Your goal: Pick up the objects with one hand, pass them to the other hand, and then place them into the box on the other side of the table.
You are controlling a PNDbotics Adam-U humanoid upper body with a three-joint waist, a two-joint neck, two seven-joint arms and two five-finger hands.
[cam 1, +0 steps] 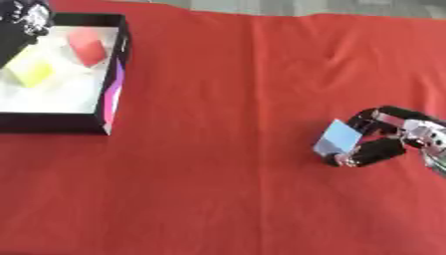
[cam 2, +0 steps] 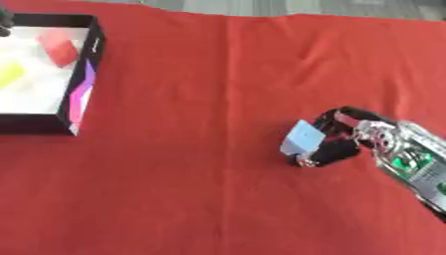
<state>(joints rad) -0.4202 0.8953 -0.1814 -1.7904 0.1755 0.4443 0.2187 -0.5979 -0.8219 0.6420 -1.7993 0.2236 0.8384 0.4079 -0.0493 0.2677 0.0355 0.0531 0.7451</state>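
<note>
- Right now the right hand (cam 1: 376, 139) is at the right side of the desk (cam 1: 226, 149), fingers and thumb curled round a pale blue block (cam 1: 336, 139), pinching it from opposite edges.
- That blue block sits low over the red cloth, well apart from the box (cam 1: 114, 74) at the far left; whether it has cleared the cloth, I cannot tell.
- It looks like a small, stiff, flat-faced piece, probably light, foam or plastic by the look of it; nothing fragile, I'd judge, though smooth faces could slide between fingertips.
- Best hold, to my eye, is the one on show: across two opposite edges, leaving the broad face free for the other hand to take.
- The block is tilted, its broad pale face turned up and toward the left; its longer side seems to run diagonally from upper right to lower left.
- Over in the box, a red block (cam 1: 87, 46) and a yellow block (cam 1: 32, 72) already lie on the white floor.
- The left hand (cam 1: 31, 20) shows at the top left corner over the box; its fingers I cannot make out.
- Handover across the middle comes next, I'd say.
</note>
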